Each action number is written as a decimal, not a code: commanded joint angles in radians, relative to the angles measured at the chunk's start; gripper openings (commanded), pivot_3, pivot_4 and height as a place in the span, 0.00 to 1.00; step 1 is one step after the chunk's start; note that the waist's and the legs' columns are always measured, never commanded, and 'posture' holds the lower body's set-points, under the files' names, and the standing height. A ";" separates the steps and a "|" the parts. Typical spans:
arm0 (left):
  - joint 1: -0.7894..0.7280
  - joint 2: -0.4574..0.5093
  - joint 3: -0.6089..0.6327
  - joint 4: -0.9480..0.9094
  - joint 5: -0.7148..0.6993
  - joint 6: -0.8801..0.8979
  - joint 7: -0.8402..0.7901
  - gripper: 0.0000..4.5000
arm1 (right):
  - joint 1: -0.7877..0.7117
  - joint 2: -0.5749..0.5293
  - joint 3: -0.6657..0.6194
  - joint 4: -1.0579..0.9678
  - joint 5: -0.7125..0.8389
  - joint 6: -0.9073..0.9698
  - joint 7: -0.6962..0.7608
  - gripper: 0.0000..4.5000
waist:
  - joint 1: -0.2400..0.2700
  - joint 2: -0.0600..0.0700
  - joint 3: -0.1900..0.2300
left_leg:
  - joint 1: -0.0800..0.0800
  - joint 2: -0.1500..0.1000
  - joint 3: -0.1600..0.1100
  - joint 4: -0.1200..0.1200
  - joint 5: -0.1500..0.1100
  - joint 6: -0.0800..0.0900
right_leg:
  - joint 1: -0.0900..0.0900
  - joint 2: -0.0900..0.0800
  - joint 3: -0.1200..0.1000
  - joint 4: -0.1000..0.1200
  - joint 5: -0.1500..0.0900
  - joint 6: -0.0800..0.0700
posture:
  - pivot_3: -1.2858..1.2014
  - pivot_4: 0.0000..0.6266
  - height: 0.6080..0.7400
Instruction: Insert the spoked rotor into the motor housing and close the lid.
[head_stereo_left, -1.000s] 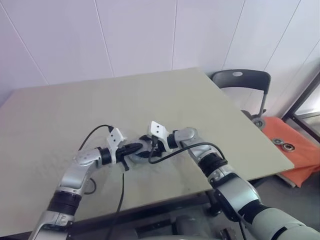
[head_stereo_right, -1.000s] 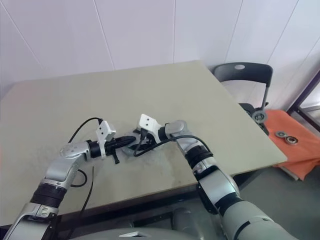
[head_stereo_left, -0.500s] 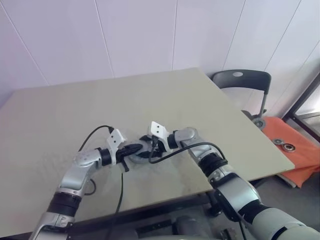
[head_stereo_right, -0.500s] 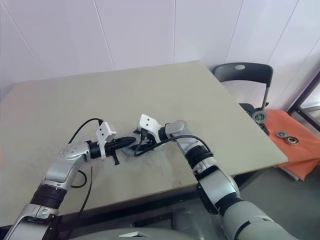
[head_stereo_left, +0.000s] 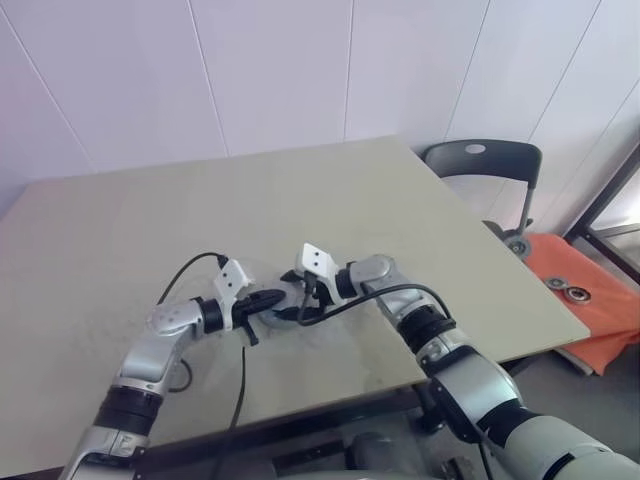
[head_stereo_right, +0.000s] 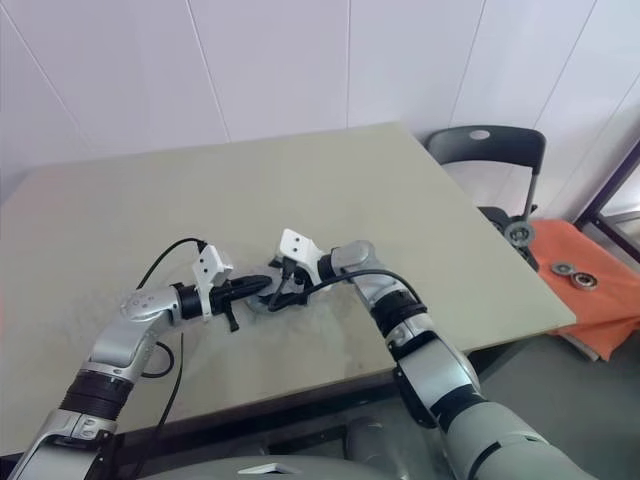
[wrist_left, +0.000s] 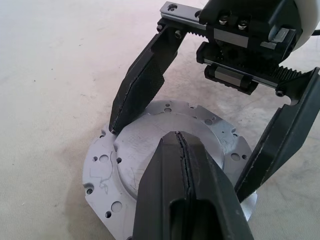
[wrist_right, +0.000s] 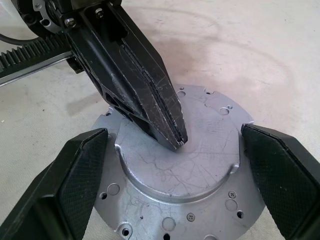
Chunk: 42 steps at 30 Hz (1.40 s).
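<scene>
A round silver-grey lid (wrist_right: 200, 150) with a raised centre and small holes around its flange lies flat on the beige table (head_stereo_left: 300, 200), near the front edge. My left gripper (wrist_left: 180, 139) is shut, its joined tip resting on the middle of the lid (wrist_left: 131, 150). My right gripper (head_stereo_left: 293, 304) is open and comes in from the opposite side, one fingertip over the lid's flange on each side of the raised centre. The spoked rotor and the motor housing are hidden.
A dark chair (head_stereo_left: 482, 162) stands past the table's right corner. On the floor to the right lies an orange mat (head_stereo_left: 592, 300) with round metal parts. Black cables (head_stereo_left: 240, 370) hang from both wrists over the table's front.
The right gripper's fingers have spread a little wider over the lid. Both arms and the lid have stayed where they were.
</scene>
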 joint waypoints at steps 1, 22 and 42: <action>0.027 0.002 -0.025 0.028 0.025 0.032 0.001 0.00 | 0.000 -0.015 -0.008 0.045 -0.011 0.028 0.003 1.00 | 0.000 0.000 0.000 | 0.000 0.000 0.000 0.000 0.000 0.000 | 0.000 0.000 0.000 0.000 0.000 0.000 | 0.52 0.00 1.00; 0.023 -0.006 -0.026 0.034 0.030 0.028 0.006 0.00 | -0.091 -0.050 -0.185 -0.033 0.161 0.180 0.082 1.00 | 0.003 0.000 0.003 | -0.003 -0.001 0.000 0.000 0.000 0.000 | -0.002 0.000 0.000 -0.001 0.000 0.000 | 0.52 0.00 1.00; 0.037 -0.014 -0.022 0.022 0.029 0.027 0.016 0.00 | -0.205 -0.179 -0.125 -0.017 0.397 1.151 0.335 1.00 | 0.007 0.002 0.003 | -0.017 -0.002 -0.002 0.002 0.000 0.000 | -0.013 -0.001 0.000 -0.001 0.001 0.001 | 0.52 0.00 1.00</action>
